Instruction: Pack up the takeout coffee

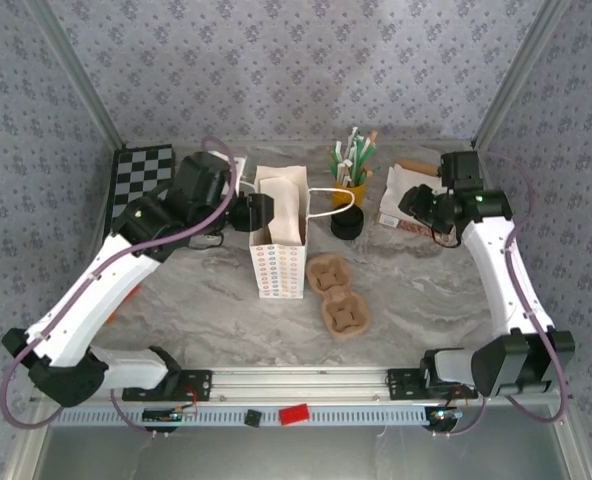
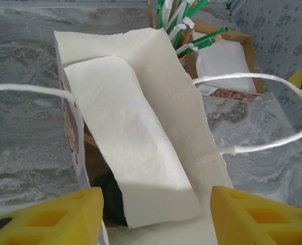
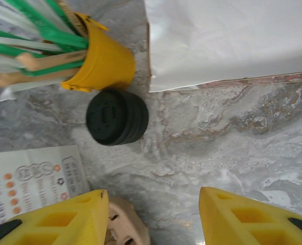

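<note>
The white dotted paper bag (image 1: 279,240) stands upright mid-table with its mouth open. In the left wrist view I look down into the bag (image 2: 141,117). Deep inside, under a folded paper flap, sits a dark round shape (image 2: 111,196) that I take for the takeout coffee's black lid; the cup itself is hidden. My left gripper (image 2: 156,199) hangs open just above the bag's mouth (image 1: 258,212), holding nothing. My right gripper (image 3: 153,199) is open over bare marble, right of the bag (image 1: 419,207), with nothing between its fingers.
A stack of black lids (image 3: 117,117) sits beside a yellow cup of straws and stirrers (image 3: 102,64). A napkin box (image 1: 404,198) lies back right. A two-cup cardboard drink carrier lies right of the bag. A checkered board (image 1: 141,170) lies back left.
</note>
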